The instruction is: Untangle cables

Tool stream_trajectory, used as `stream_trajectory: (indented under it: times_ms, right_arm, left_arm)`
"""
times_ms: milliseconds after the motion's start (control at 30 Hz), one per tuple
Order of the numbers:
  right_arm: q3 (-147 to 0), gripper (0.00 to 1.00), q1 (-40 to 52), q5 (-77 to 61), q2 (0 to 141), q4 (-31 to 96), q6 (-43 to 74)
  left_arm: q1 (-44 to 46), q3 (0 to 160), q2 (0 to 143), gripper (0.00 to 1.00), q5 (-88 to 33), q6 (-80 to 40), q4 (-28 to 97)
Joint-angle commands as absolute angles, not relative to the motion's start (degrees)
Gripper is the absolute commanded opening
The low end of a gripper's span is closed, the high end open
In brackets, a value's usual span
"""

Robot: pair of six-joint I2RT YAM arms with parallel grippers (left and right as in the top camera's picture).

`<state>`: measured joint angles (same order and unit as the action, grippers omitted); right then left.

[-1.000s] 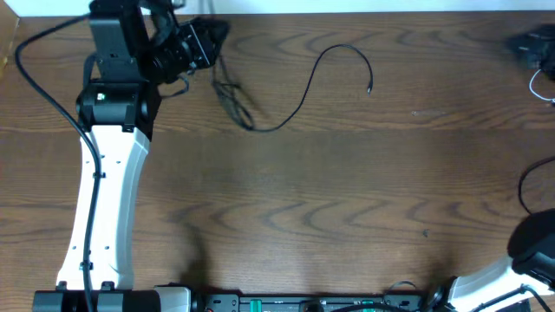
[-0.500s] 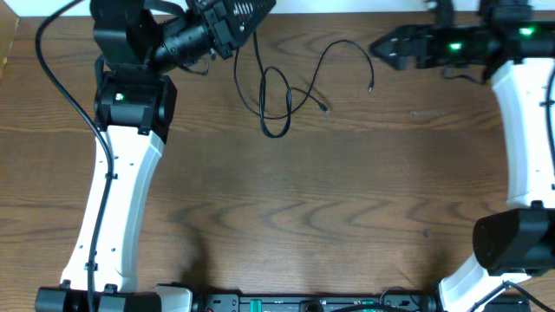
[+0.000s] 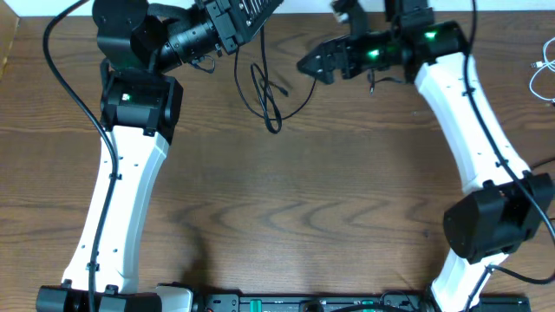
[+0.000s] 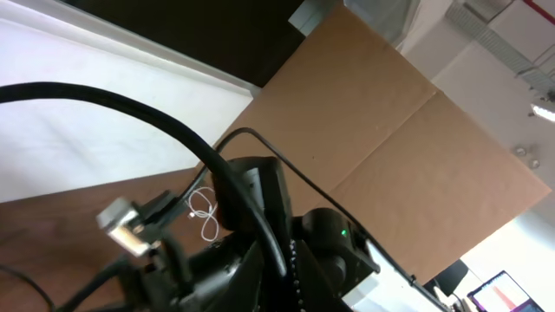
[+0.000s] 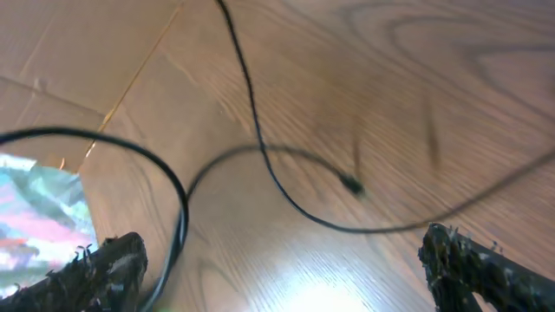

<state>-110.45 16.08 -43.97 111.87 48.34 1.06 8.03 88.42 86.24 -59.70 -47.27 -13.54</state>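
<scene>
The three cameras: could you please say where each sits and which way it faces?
Overhead: above the table, looking straight down; both arms show, left tool holding a black cable, right tool open.
Left wrist: on the left arm, looking across the table at the right arm; own tool unclear.
Right wrist: looking down at the table; own fingertips at bottom corners.
Shared: overhead and right wrist both show the black cable.

Thin black cable in loose loops
</scene>
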Motion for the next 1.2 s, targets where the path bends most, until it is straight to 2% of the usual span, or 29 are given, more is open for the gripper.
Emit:
stream_trajectory:
  times_ms: [0, 267, 533, 733, 867, 1067, 1167]
  right_arm:
    - [-110.9, 0.98, 18.0, -45.8, 113.3, 46.2, 2.1]
    - [-110.9, 0.95, 21.5, -50.0, 116.9, 40.4, 5.8]
    - [-110.9, 0.93, 19.2, -51.2, 116.8, 40.5, 5.7]
    - [-110.9, 0.94, 15.2, -65.2, 116.8, 43.0, -1.7]
    - [-110.9, 0.94, 16.3, -61.8, 117.3, 46.3, -3.9]
    - [-110.8, 0.93, 20.5, -55.4, 118.9, 44.6, -1.6]
    - [-110.8, 0.88, 23.0, -44.2, 119.9, 42.5, 4.1]
  left_arm:
    - [8.1, 89.0, 85.7, 0.08, -60.4, -48.8, -14.1]
    - [8.1, 89.0, 85.7, 0.08, -60.4, -48.8, -14.1]
    - [8.1, 89.0, 85.7, 0.07, -60.4, -48.8, -14.0]
    - [8.1, 89.0, 85.7, 0.08, -60.4, -48.8, -14.0]
    - [8.1, 89.0, 85.7, 0.07, -60.4, -48.8, -14.0]
    - [8.1, 89.0, 85.7, 0.07, -60.4, -48.8, -14.0]
    - [8.1, 89.0, 85.7, 0.08, -60.4, -48.8, -14.0]
